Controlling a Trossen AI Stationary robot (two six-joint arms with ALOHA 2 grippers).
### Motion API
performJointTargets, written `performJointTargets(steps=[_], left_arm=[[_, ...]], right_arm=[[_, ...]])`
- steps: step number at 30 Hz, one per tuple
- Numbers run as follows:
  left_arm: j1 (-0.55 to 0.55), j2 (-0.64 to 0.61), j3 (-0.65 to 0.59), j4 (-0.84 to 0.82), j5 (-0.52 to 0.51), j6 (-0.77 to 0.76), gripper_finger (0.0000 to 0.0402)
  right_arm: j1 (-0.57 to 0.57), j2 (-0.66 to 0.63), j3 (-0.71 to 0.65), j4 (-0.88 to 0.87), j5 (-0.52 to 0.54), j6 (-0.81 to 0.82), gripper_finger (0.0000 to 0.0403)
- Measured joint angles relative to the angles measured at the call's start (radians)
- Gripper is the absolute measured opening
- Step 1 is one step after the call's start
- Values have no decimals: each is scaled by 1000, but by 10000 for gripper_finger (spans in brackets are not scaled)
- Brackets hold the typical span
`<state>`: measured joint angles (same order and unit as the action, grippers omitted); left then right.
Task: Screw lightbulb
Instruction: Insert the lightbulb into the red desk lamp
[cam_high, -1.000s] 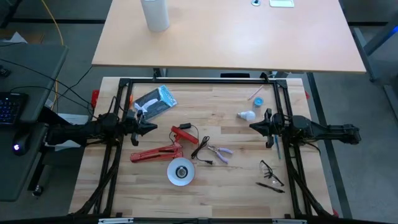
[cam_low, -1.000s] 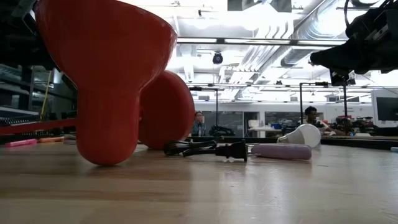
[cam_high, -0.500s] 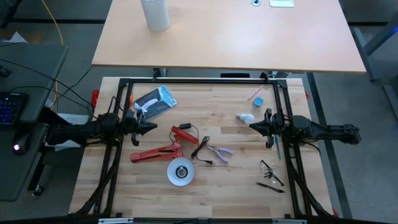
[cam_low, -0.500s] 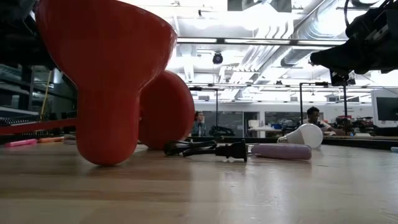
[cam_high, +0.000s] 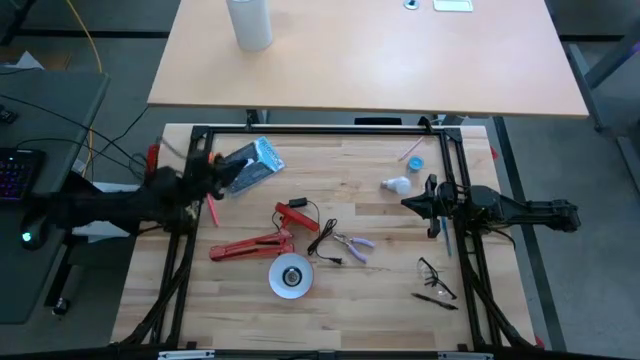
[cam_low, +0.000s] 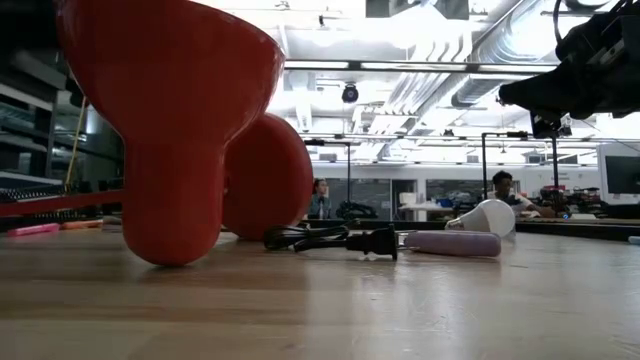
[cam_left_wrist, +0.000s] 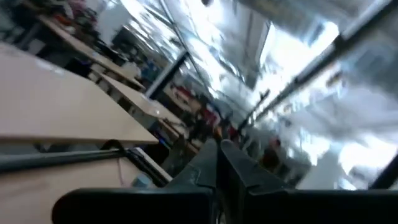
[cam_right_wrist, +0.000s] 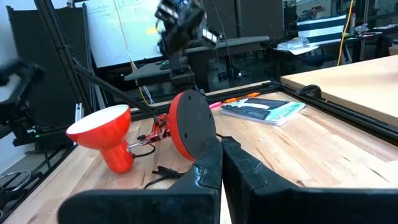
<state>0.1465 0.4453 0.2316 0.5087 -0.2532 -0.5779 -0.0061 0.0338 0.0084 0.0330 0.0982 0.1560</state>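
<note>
The small white lightbulb lies on its side on the wooden table, just beyond my right gripper; the low view shows it too. The red lamp lies at the table's middle, its silver reflector dish facing up next to the red clamp. Its red shade looms large in the low view. My right gripper is shut and empty, hovering near the bulb. My left gripper is shut and empty, raised at the table's left and blurred. In its wrist view it points up into the room.
A blue-grey packet lies at the far left under my left arm. Pliers with pale handles and a black plug and cord lie at the middle. A small blue round object and safety glasses are on the right.
My left arm has swung up and toward the table's far edge, tipping its gripper upward, and it shows blurred. The lightbulb and the lamp lie as before.
</note>
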Motion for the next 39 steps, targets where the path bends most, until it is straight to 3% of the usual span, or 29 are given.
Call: performJointTargets(steps=[3,7,11,15,18,23,26,29,35,39], left_arm=[[60,196,188,-51,137,82,7],[151,401,434,-227,277,116,29],[230,580,613,-331,361,80,64],[256,781,780,-334,409,72,107],[258,947,953,-384,472,148,139],[262,1232,1265,-621,492,404,177],[262,1397,1424,-681,496,510,190],[260,1555,1566,-714,532,545,197],[215,1815,1773,-735,569,562,198],[168,1917,1845,-790,566,733,198]], right_arm=[[0,0,0,0,6,-11,0],[-21,3,5,14,170,-187,0],[-38,6,6,17,293,-455,0],[-56,6,7,28,317,-653,0],[-78,8,6,141,281,-470,0],[-98,13,7,521,270,-43,0],[-110,12,17,693,425,205,0],[-114,13,63,653,493,314,0],[-114,13,205,343,386,326,0],[-114,20,290,177,378,337,0]])
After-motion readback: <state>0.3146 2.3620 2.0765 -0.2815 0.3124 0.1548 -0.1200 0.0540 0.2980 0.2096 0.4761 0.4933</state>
